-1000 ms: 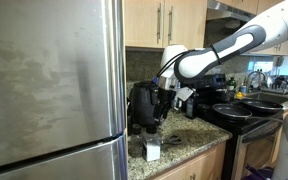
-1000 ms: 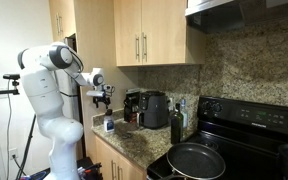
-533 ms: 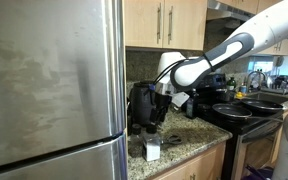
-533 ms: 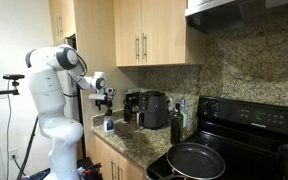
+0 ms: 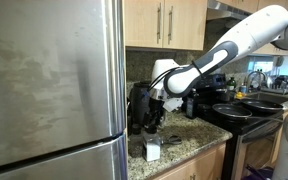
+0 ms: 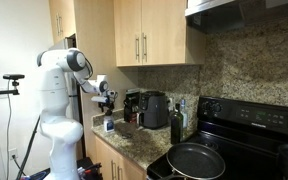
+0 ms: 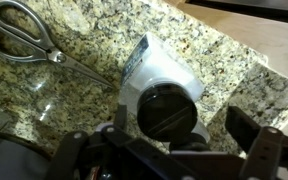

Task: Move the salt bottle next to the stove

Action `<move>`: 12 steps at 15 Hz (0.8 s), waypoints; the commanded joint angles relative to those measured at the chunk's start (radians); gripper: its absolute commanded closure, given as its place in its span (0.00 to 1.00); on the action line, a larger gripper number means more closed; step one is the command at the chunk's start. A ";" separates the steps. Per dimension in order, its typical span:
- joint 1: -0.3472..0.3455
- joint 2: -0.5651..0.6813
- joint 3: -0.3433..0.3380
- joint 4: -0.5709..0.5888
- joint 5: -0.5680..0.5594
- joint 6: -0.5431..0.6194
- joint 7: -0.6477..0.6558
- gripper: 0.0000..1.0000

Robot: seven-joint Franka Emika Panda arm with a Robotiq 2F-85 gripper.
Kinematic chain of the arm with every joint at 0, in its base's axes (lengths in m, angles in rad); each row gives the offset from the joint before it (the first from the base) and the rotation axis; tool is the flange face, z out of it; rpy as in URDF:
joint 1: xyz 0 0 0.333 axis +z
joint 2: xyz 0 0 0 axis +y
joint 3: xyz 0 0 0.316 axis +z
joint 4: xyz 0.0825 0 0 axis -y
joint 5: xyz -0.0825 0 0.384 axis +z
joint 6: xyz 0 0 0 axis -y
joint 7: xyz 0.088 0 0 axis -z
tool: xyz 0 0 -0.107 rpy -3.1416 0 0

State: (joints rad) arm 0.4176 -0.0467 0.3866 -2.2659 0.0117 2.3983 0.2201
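The small white squarish salt bottle (image 5: pixel 152 150) stands on the speckled granite counter (image 7: pixel 44 95), at the end farthest from the black stove (image 6: pixel 246 140). Over that same far end the claw (image 5: pixel 156 116) hangs, jaws spread wide.

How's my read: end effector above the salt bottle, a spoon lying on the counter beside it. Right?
Not a spoon: the wrist view shows scissors lying on the counter beside the salt bottle. The end effector is above the bottle.
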 commanded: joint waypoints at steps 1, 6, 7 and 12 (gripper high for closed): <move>-0.012 0.014 0.010 0.002 -0.048 0.006 0.043 0.00; -0.012 0.045 0.009 0.010 -0.097 0.072 0.109 0.00; -0.011 0.047 0.009 0.010 -0.103 0.069 0.120 0.00; -0.006 0.042 0.006 0.002 -0.081 0.046 0.127 0.00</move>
State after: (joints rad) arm 0.4174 -0.0034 0.3866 -2.2648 -0.0705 2.4457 0.3496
